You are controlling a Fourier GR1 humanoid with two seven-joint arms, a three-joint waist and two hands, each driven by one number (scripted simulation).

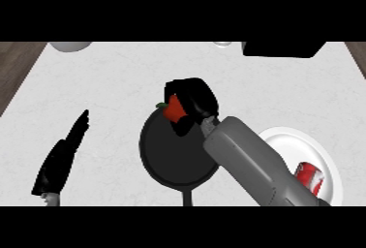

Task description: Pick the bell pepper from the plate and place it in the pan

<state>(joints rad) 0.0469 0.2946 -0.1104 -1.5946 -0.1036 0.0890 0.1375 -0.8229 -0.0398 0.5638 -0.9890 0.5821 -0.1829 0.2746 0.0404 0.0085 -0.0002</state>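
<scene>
Two hands in view. Right hand [191,99] curled round pepper [174,109], red body showing at its left side. Pan [172,155] directly under and behind hand, handle toward lower edge. Plate [286,138] right of forearm, red can [312,177] on it. Left hand [63,157] far left, fingers straight, resting over surface [107,82].

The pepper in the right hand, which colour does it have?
Red, with a green stem end; the pepper shows in the head view, held in the right hand.
</scene>
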